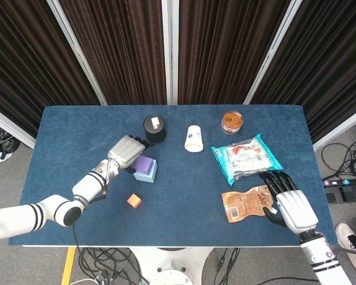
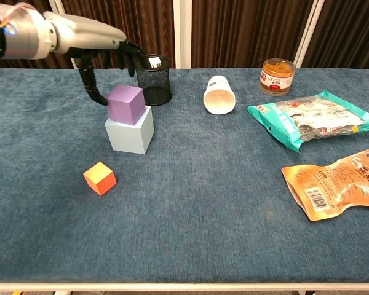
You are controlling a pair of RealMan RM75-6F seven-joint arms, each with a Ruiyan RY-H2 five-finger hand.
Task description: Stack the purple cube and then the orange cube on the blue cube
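The purple cube point(image 2: 126, 104) point(image 1: 143, 164) stands on top of the pale blue cube point(image 2: 130, 131) point(image 1: 147, 173), left of the table's middle. My left hand point(image 2: 95, 42) point(image 1: 124, 152) hovers above and to the left of the purple cube, fingers spread, holding nothing; its thumb hangs just left of the cube without touching. The orange cube point(image 2: 99, 178) point(image 1: 134, 200) lies alone on the cloth, in front of the stack and slightly left. My right hand point(image 1: 288, 202) hovers open above the table's near right edge, beside an orange snack pouch; the chest view does not show it.
A black mesh cup point(image 2: 155, 79) stands just behind the stack. A white paper cup point(image 2: 219, 95) lies on its side at mid-table. An amber-lidded jar point(image 2: 277, 75), a teal snack bag point(image 2: 309, 120) and an orange pouch point(image 2: 337, 182) occupy the right side.
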